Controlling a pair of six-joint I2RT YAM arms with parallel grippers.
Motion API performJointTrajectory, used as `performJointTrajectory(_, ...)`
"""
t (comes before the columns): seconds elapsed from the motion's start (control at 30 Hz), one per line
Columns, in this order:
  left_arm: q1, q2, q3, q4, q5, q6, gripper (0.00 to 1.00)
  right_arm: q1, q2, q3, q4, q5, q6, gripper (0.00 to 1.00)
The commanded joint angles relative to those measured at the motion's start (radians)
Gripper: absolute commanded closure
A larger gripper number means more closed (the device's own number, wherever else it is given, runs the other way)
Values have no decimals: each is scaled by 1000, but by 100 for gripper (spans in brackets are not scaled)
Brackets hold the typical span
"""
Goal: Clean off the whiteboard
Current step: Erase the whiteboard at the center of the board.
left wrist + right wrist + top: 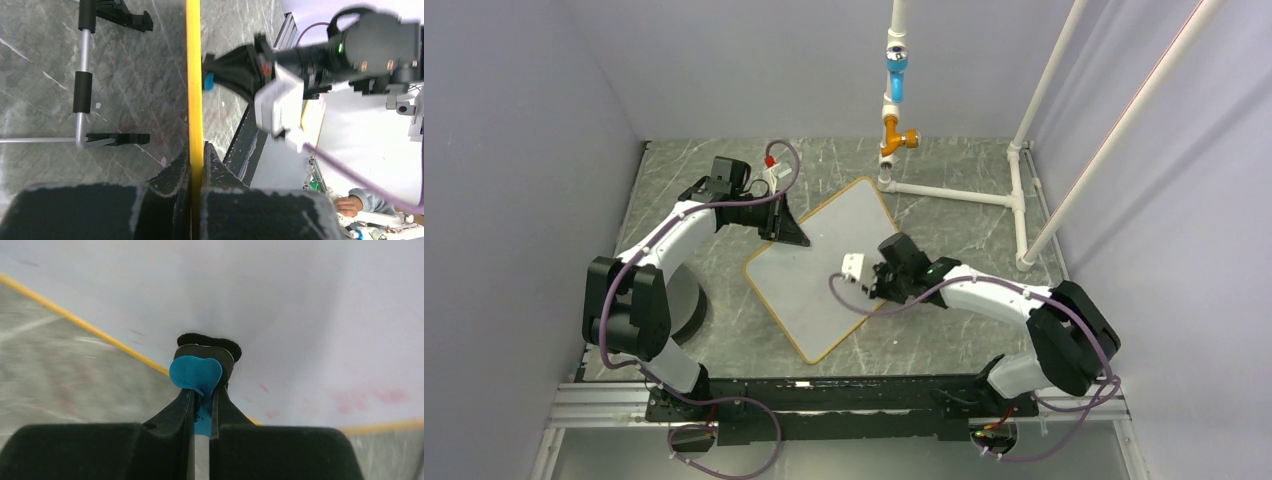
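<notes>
The whiteboard (814, 280), white with a thin yellow-orange frame, lies turned like a diamond in the middle of the table. My left gripper (790, 230) is shut on its upper-left frame edge (194, 75); in the left wrist view the jaws (196, 160) pinch the yellow strip. My right gripper (879, 285) is shut on the small blue-and-black eraser (196, 372) and presses its black pad against the board face (280, 305), near the frame. Faint red smudges (370, 397) show on the board to the right of the eraser. The eraser also shows blue in the left wrist view (208, 81).
A white pipe frame (954, 190) with an orange fitting (894, 135) stands at the back right. Grey walls close the left and right sides. Under the board, a wire stand with two black clip feet (117, 139) rests on the marble table (45, 100).
</notes>
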Motion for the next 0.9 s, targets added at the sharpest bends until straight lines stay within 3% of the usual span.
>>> performJointTrajectory(0.0, -15, -59, 19, 39, 181, 7, 100, -194, 7, 43, 137, 136, 117, 100)
performJointTrajectory(0.17, -15, -61, 18, 45, 184, 2, 100, -274, 18, 29, 108, 129, 101, 100)
performJointTrajectory(0.37, -15, -60, 19, 39, 179, 9, 100, -77, -12, 15, 26, -65, 16, 100)
performJointTrajectory(0.47, -15, -60, 19, 35, 178, 13, 100, -45, 1, 26, 45, -17, 37, 100)
performJointTrajectory(0.57, -15, -61, 18, 38, 180, 10, 100, -150, 35, 53, 94, 96, 105, 100)
performJointTrajectory(0.7, -16, -64, 16, 47, 183, 3, 100, -341, -10, 33, 164, 136, 158, 100)
performJointTrajectory(0.87, -21, -60, 15, 48, 185, 3, 100, -348, -13, 28, 111, -4, 142, 100)
